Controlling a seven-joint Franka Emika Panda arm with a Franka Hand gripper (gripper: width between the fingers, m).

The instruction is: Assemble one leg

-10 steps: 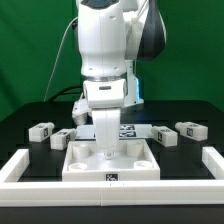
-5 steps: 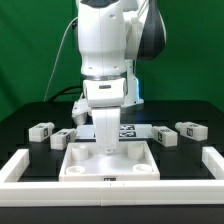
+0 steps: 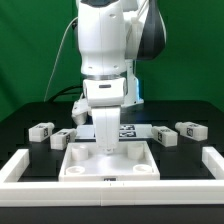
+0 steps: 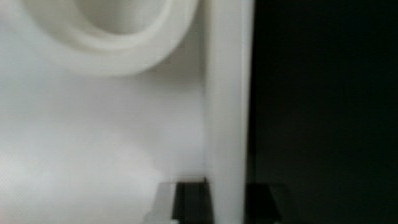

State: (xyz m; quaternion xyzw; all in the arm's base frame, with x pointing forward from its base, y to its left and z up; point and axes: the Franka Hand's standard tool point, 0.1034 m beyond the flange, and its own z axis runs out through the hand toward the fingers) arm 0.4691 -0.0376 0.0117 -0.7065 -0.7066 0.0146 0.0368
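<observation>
Little of the task is judged to be done. No leg is seen fitted to the panel, and none is held. Four are counted lying loose on the black table, well apart from the gripper: one leg and a second on the exterior view's left, a third and a fourth on the exterior view's right, each with its tag showing. The panel lies flat at the front of the table, recessed side up, between the arms of a white fence. The marker board is partly seen behind the arm. The gripper is lowered onto the panel near its far rim. In the wrist view the two dark fingers are seen on either side of a thin white wall of the panel, and no gap can be made out between pads and wall, so the gripper is taken to be pinched on that wall, though the picture is blurred. A round socket is seen just beside that wall, with nothing in it. The step in hand is therefore judged to be the handling or placing of the panel, a preparation only. Left to do, as far as can be judged: the panel is to be released, one leg is to be picked up, stood upright over a socket, and turned home. Which leg will be chosen cannot be told.
</observation>
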